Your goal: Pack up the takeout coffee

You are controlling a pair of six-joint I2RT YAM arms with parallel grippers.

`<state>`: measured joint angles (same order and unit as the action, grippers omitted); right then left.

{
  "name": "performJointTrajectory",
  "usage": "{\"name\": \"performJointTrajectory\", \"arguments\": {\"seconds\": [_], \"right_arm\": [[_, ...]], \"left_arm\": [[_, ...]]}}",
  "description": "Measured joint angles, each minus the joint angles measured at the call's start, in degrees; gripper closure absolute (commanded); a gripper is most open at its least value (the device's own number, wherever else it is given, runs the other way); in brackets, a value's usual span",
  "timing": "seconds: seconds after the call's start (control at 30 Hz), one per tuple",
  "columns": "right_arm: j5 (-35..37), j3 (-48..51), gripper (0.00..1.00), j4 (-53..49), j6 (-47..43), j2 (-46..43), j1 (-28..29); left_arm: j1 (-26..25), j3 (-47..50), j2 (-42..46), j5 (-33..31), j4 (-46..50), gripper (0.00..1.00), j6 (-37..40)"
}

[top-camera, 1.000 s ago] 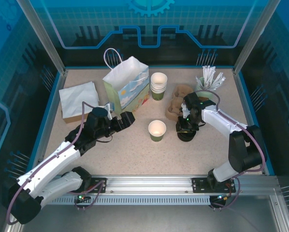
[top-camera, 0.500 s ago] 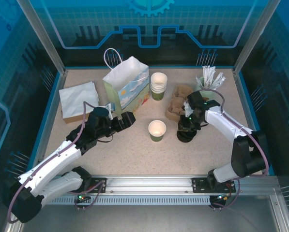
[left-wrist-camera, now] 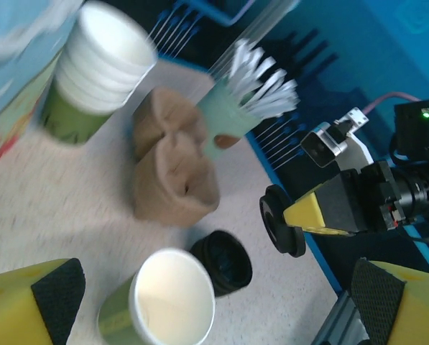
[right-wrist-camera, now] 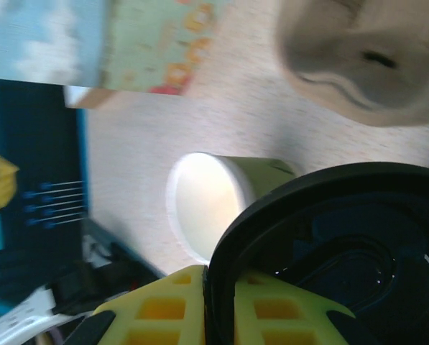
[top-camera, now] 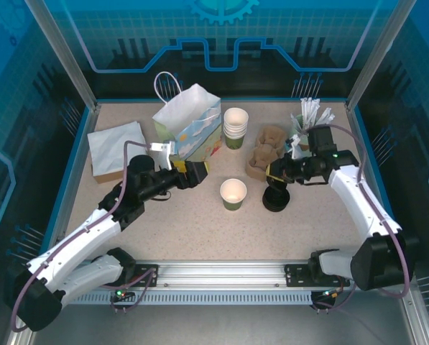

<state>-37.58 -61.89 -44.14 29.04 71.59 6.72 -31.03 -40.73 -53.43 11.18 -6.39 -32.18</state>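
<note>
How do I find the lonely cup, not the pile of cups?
Find the white gift bag at the back of the table. Come forward past the stack of cups. The lone cup stands beside the black lids: green outside, white inside, single and unstacked.

The round black plastic lid (right-wrist-camera: 343,244) runs past the right wrist view's right and lower edges; the brown pulp cup carrier (right-wrist-camera: 358,72) is blurred, cropped on top

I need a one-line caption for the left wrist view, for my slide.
Right hand holds a black lid off the table, near the lid stack and an open paper cup.
</note>
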Motion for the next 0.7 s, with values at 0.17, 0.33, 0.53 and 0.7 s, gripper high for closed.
{"name": "performJointTrajectory", "arguments": {"seconds": [0.17,0.33,0.53,0.7], "right_arm": [[-9.11,-5.42,0.87,2.95,4.22,-1.88,-0.13],[-15.47,-8.09,0.87,6.16,8.7,-3.06,-0.07],[-20.15,-11.3,0.86,8.96,12.87,-3.48,2.03],[-21.44,-12.85,0.86,11.08,15.78,-3.54,5.29]], "left_arm": [[0.0,-0.04,-1.75,5.73,-12.11,0.01,13.44],[0.0,-0.74,-6.14,13.57,-19.06,0.01,26.1],[-0.26,-5.29,-12.13,21.4,-23.04,0.01,34.23],[-2.19,-8.79,-16.37,24.74,-24.37,0.01,38.27]]}}
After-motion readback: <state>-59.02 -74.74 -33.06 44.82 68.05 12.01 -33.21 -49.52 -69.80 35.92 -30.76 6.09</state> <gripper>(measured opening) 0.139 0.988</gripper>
